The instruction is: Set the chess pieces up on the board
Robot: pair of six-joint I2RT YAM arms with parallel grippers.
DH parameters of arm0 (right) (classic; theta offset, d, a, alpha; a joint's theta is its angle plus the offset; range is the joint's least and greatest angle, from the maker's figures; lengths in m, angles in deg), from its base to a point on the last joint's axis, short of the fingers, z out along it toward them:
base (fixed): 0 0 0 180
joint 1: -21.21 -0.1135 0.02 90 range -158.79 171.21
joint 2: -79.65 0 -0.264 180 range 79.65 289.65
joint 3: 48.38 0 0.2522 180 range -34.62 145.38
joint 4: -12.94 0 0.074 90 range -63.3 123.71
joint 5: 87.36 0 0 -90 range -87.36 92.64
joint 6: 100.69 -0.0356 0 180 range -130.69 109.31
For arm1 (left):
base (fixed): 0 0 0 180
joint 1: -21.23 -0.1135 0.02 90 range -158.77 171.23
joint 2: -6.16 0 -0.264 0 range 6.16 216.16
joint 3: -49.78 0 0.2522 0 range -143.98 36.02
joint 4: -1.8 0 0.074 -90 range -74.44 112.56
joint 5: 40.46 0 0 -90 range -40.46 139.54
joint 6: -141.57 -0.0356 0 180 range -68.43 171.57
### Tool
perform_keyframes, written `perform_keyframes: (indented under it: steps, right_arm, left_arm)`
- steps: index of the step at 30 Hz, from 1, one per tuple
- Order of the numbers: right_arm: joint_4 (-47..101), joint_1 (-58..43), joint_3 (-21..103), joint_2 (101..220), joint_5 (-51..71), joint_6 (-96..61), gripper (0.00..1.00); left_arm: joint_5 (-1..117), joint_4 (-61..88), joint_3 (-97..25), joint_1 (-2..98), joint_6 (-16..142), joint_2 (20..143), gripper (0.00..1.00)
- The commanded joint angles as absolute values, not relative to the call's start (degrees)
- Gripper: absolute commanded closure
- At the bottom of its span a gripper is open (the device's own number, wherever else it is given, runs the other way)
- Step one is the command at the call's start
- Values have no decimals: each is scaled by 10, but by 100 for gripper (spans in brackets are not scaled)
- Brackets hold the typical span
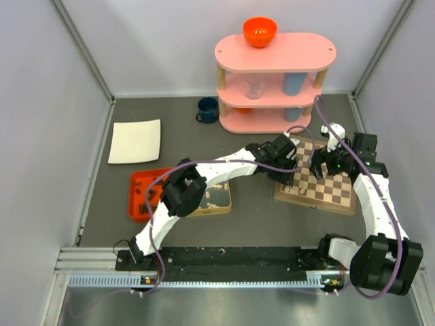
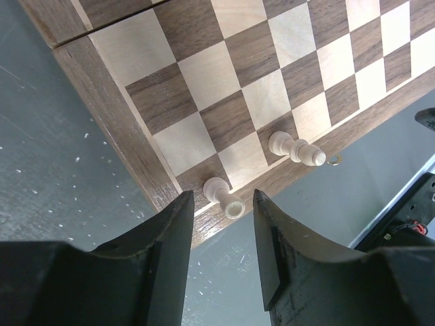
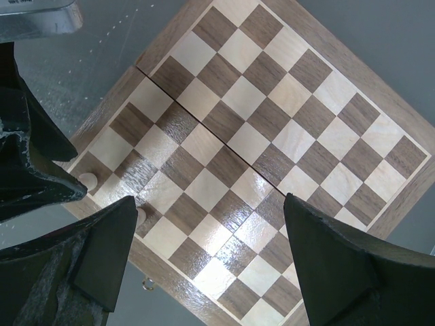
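Shelf (image 1: 292, 51) appears overhead only; left wrist resolves two cream pieces (image 2: 296, 148).

Top external view: you're high above and behind the arm bases, looking down and forward. It's far off, so the whole table (image 1: 258, 217) fits and the board (image 1: 316, 180) is small, right of centre.

Left wrist view: you're very near, looking down past the left gripper (image 2: 221, 204) at one board corner, where two pale chess pieces (image 2: 297, 149) show large.

Right wrist view: you ride higher, facing almost straight down through the right gripper (image 3: 211, 204), and take in nearly the whole board.

Shared: all three views see the board. Both wrist views catch that same corner with the two pale pieces, from different directions.
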State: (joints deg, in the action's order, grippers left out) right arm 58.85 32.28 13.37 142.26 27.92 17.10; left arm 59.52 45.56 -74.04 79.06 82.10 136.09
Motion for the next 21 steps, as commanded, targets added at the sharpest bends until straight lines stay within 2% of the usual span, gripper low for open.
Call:
perform_keyframes:
  steps: [1,21]
  right_arm:
    - [564,326,132,1406,282,166,12]
    - [565,326,133,1406,283,166,12]
  left_arm:
    - [578,443,-764,790,812,1347,54]
    - [618,449,-745,791,767,1342,55]
